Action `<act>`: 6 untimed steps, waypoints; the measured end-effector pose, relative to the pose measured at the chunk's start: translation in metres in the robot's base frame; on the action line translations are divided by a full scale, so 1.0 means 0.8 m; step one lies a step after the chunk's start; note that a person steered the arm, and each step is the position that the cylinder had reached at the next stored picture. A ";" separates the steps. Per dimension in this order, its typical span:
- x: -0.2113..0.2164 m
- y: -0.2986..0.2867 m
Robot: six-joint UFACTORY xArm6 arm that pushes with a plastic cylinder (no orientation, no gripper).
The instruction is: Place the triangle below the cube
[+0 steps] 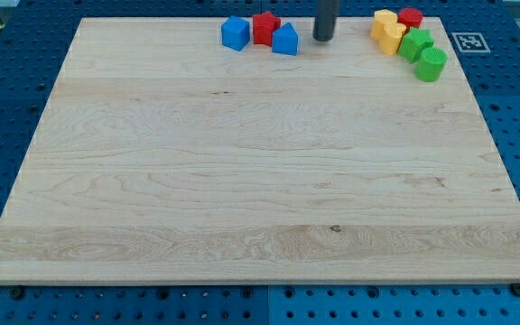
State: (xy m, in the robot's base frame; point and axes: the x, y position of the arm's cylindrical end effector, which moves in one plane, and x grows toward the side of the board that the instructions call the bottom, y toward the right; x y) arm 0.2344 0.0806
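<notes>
A blue cube (235,33) sits near the top edge of the wooden board (260,181), left of centre. A red star-shaped block (265,28) touches it on the right. A blue triangle block (285,41) sits just right of and slightly below the red block. My tip (322,38) is on the board a short way right of the blue triangle, not touching it.
A cluster sits at the view's top right: two yellow blocks (388,31), a red block (411,17), a green block (414,43) and a green cylinder (431,64). A marker tag (467,41) lies off the board's top right corner.
</notes>
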 end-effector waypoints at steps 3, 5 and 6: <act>0.012 -0.045; 0.035 -0.074; 0.052 -0.113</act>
